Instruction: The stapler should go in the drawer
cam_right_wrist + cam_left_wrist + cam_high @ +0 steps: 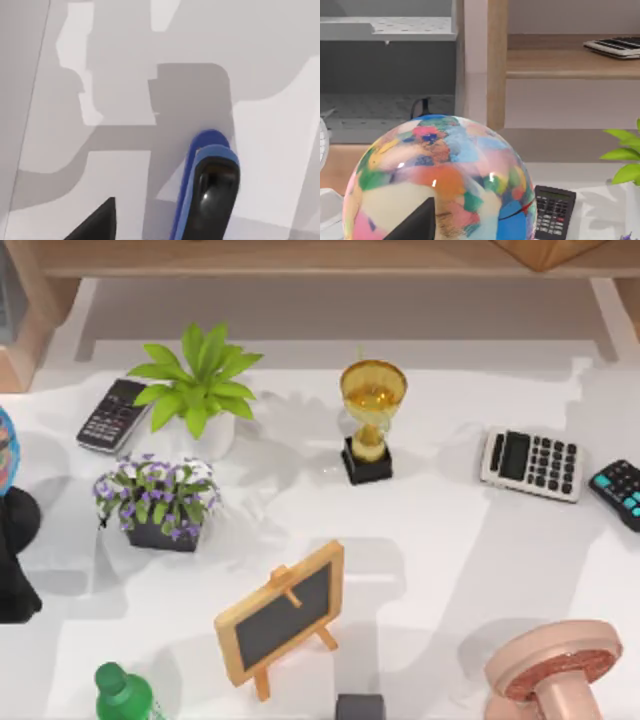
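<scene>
The stapler [209, 187], blue with a black top arm, lies on the white table close under my right wrist camera. One dark finger [97, 222] of my right gripper shows beside it, apart from it by a strip of table. That gripper does not hold the stapler. My left gripper is just in front of a multicoloured globe [440, 180], with one dark finger [417, 225] in front of it. Behind the globe stands a grey drawer unit [385, 30] beside a wooden shelf post [497, 65].
On the table stand a gold trophy [370, 420], a green plant [195, 390], a purple-flowered plant [158, 502], a small chalkboard [282, 612], a green bottle [122, 695] and a pink stand [555, 675]. Calculators lie at the left [112, 415] and right [531, 463]. A dark grey block [360, 707] sits at the front edge.
</scene>
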Controlling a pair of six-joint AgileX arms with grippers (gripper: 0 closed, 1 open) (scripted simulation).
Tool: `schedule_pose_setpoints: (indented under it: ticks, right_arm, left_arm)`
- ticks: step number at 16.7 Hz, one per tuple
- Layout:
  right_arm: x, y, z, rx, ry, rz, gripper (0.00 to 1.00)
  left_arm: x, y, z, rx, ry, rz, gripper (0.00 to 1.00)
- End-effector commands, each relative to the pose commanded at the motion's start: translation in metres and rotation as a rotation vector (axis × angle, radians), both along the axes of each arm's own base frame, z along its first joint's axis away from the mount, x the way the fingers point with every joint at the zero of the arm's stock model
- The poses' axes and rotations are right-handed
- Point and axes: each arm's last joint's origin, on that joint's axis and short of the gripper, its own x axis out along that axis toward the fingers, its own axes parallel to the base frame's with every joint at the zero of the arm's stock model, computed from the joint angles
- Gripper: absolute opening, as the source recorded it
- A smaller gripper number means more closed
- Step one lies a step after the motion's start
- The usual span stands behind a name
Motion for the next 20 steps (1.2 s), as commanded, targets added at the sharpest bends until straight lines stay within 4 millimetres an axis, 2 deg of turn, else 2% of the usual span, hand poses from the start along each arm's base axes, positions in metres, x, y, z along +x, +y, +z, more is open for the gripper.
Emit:
schedule_pose_setpoints:
  ticks: [4, 6, 9, 12, 15, 17, 20]
  right_arm:
    - [-0.023, -0.038, 0.034, -0.138, -0.283, 0.131, 1.00]
    - [-0.040, -0.065, 0.042, -0.255, -0.405, 0.188, 1.00]
    - [-0.072, -0.104, 0.041, -0.474, -0.541, 0.267, 1.00]
    - [-0.107, -0.133, 0.024, -0.710, -0.615, 0.343, 1.00]
    - [-0.143, -0.145, -0.005, -0.921, -0.645, 0.418, 1.00]
    - [-0.164, -0.143, -0.028, -1.036, -0.657, 0.466, 1.00]
    - [-0.192, -0.125, -0.064, -1.163, -0.688, 0.538, 1.00]
  left_arm:
    - [0.000, 0.000, 0.000, 0.000, 0.000, 0.000, 1.00]
    - [0.000, 0.000, 0.000, 0.000, 0.000, 0.000, 1.00]
    - [0.000, 0.000, 0.000, 0.000, 0.000, 0.000, 1.00]
    - [0.000, 0.000, 0.000, 0.000, 0.000, 0.000, 1.00]
    - [0.000, 0.000, 0.000, 0.000, 0.000, 0.000, 1.00]
    - [0.000, 0.000, 0.000, 0.000, 0.000, 0.000, 1.00]
    - [0.000, 0.000, 0.000, 0.000, 0.000, 0.000, 1.00]
